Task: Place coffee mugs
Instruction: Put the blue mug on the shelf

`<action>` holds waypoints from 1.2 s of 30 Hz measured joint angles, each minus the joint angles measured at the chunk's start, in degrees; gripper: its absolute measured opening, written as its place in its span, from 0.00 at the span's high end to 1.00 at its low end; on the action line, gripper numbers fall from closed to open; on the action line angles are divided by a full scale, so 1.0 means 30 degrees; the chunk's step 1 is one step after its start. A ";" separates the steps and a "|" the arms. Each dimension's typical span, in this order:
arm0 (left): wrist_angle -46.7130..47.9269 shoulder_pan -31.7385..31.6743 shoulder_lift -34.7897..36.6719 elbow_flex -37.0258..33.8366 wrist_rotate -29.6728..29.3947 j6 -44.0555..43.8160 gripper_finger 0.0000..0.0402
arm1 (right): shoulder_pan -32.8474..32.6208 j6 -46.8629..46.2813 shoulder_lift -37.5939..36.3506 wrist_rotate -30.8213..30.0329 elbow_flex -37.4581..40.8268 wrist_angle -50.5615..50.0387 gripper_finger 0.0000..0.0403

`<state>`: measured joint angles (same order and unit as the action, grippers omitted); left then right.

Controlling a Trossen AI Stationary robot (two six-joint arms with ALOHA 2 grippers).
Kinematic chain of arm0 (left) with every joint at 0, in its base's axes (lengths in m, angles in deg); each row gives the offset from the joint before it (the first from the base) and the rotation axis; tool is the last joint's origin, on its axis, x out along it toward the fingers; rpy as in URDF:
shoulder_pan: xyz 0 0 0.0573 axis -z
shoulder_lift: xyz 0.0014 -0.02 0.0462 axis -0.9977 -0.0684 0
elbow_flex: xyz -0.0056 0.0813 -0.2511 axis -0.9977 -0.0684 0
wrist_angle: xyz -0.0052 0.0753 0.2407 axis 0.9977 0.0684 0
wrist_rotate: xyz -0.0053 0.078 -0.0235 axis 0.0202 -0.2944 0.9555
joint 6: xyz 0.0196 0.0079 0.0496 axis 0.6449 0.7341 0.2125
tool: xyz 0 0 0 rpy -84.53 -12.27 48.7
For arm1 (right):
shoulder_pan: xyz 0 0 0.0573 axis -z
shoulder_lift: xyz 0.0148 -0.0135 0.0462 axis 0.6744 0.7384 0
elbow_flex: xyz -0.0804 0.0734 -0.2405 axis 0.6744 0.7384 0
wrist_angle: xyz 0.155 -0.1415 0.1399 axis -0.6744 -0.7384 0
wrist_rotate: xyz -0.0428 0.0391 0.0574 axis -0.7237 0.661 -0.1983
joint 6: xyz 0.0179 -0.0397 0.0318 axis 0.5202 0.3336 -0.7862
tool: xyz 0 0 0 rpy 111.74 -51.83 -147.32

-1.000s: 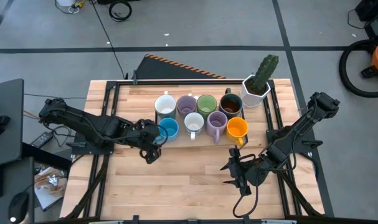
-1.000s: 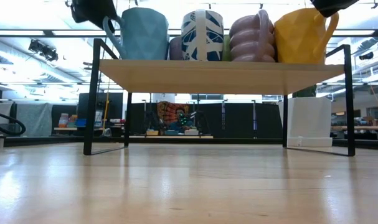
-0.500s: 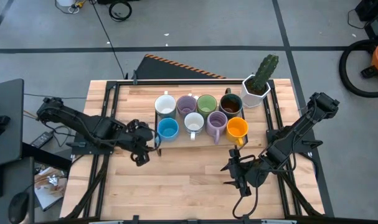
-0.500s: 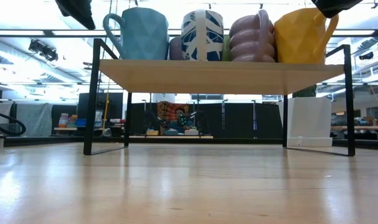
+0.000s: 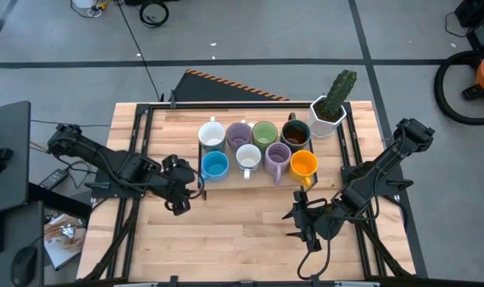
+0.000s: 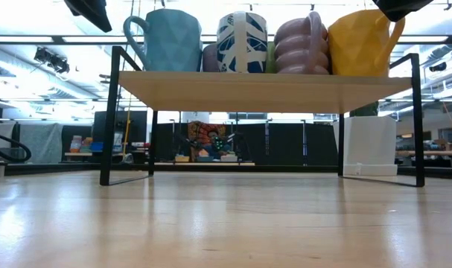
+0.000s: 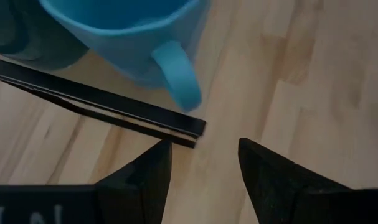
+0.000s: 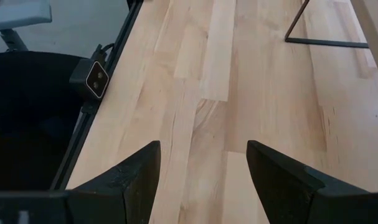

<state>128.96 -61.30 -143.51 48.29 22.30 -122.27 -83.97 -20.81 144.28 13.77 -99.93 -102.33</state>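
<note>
Mugs shelved; left fingers parted, empty.

No readable text, labels, brands or numbers anywhere in view.

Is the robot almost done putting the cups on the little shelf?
It looks done. Eight mugs stand on the shelf in two rows: white, lilac, green and brown behind; blue, white, lilac and orange in front. The left gripper is open and empty beside the blue one; the right gripper waits, open. No mug is left on the table.
</note>
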 joint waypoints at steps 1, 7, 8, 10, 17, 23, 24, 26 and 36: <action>-0.0013 -0.0007 -0.0120 0.0000 -0.0307 -0.0205 0.52 | -0.0006 0.0006 0.0000 0.0007 0.0000 0.0000 0.39; -0.0185 0.0812 -0.0711 -0.0006 -0.1419 -0.0378 0.52 | -0.0044 0.0044 0.0000 -0.0037 0.0234 0.0190 0.39; -0.0150 0.0973 -0.0878 -0.0020 -0.1529 -0.0312 0.52 | -0.0050 0.0094 0.0000 -0.0044 0.0358 0.0313 0.39; -0.0149 0.1127 -0.1082 -0.0022 -0.2338 -0.0307 0.52 | -0.0044 0.0129 0.0000 -0.0044 0.0610 0.0680 0.39; -0.0853 0.1018 -0.1374 -0.0015 -0.3916 -0.0452 0.52 | -0.0036 0.0160 0.0000 -0.0032 0.0837 0.1208 0.39; -0.0955 0.1035 -0.1502 -0.0015 -0.3921 -0.0299 0.52 | -0.0036 0.0502 0.0000 -0.0016 0.0838 0.1429 0.39; -0.1047 0.1035 -0.1521 -0.0015 -0.3910 -0.0299 0.52 | -0.0036 0.0502 0.0000 -0.0015 0.0838 0.1421 0.39; -0.1324 0.1035 -0.1689 -0.0015 -0.3884 -0.0163 0.52 | -0.0036 0.0502 0.0000 -0.0008 0.0838 0.1424 0.39; -0.3170 0.1166 -0.1826 -0.0015 -0.3071 0.0850 0.52 | -0.0036 0.0600 0.0000 0.0014 0.0838 0.1488 0.39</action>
<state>119.45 -57.81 -148.99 48.24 13.08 -119.72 -84.08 -19.01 144.28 13.82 -97.42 -97.86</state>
